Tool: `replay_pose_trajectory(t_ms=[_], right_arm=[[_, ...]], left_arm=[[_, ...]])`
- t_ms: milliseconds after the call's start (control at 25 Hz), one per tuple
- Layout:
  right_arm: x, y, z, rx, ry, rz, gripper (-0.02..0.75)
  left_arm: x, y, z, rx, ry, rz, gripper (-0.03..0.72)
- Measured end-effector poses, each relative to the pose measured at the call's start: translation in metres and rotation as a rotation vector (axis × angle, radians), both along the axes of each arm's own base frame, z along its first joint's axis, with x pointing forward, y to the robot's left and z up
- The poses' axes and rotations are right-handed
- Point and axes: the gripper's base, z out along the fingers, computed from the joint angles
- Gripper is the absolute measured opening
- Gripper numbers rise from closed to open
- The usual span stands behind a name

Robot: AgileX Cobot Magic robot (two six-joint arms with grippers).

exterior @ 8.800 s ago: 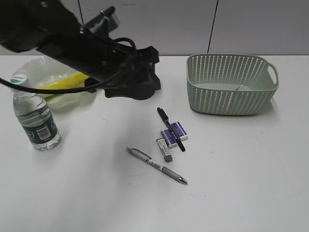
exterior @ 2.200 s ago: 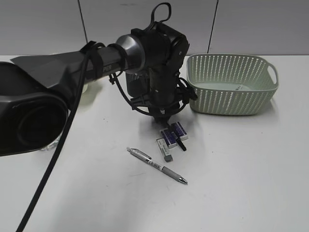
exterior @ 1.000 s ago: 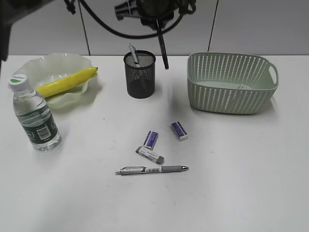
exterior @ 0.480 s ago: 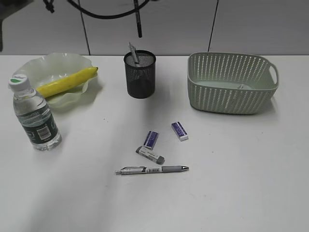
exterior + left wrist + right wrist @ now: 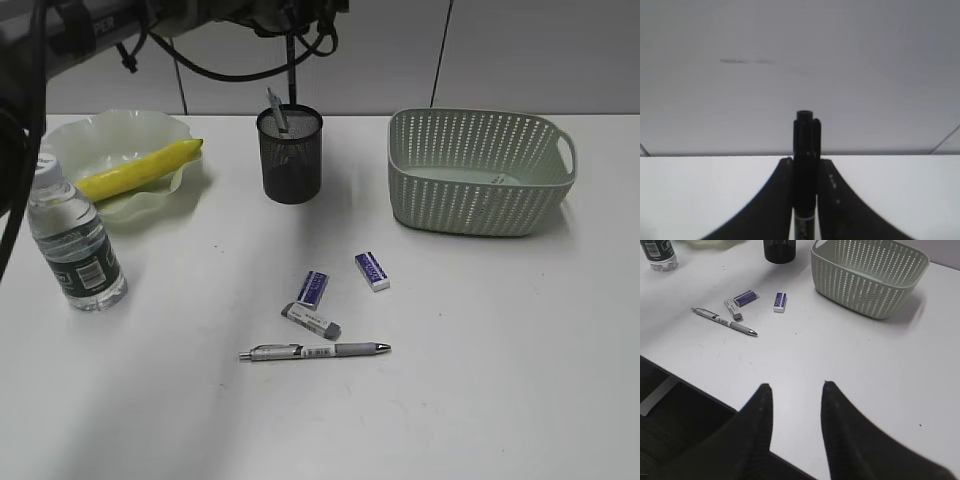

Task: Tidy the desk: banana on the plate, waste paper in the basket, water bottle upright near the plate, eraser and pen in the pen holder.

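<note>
**Left claw clamps black pen above holder**

Left claw [image 5: 804, 172] pinches one black marker pen [image 5: 804, 150] upright over black mesh pen holder [image 5: 290, 155]. Right claw [image 5: 796, 390] apart, empty. White bench [image 5: 500, 350]: three erasers [image 5: 313, 288], one silver pen [image 5: 315, 351]. One yellow banana [image 5: 140, 170] on ruffled green plate [image 5: 70, 140], one clear bottle [image 5: 75, 245] upright, one green perforated basket [image 5: 480, 170]. Grey wall behind.

No wording legible except "PER" on the robot arm, water bottle [image 5: 75, 245] at nine o'clock with a dark green label bearing a barcode block and white print too small to read, three erasers [image 5: 313, 288], two with blue sleeves, lettering blurred, grey pen [image 5: 315, 351] with an unreadable sticker
</note>
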Motion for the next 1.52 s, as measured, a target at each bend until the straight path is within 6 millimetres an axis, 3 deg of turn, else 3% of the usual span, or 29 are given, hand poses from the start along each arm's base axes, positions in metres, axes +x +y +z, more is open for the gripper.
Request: replay_pose_trajectory(t_ms=[360, 800, 1080, 1400, 1520], right_arm=[[0.0, 0.0, 0.0, 0.0, 0.0, 0.0, 0.276], [0.0, 0.0, 0.0, 0.0, 0.0, 0.0, 0.276], [0.0, 0.0, 0.0, 0.0, 0.0, 0.0, 0.276], [0.0, 0.0, 0.0, -0.001, -0.001, 0.0, 0.276], [0.0, 0.0, 0.0, -0.001, -0.001, 0.0, 0.276]], left_arm=[[-0.001, -0.005, -0.024, 0.025, 0.008, -0.054, 0.094], [-0.011, 0.0, 0.008, 0.015, -0.073, -0.092, 0.091], [-0.032, 0.007, -0.016, -0.052, -0.088, -0.232, 0.09], [-0.018, 0.026, -0.023, -0.086, -0.135, -0.279, 0.09], [-0.014, 0.026, -0.037, -0.082, -0.118, -0.285, 0.09]])
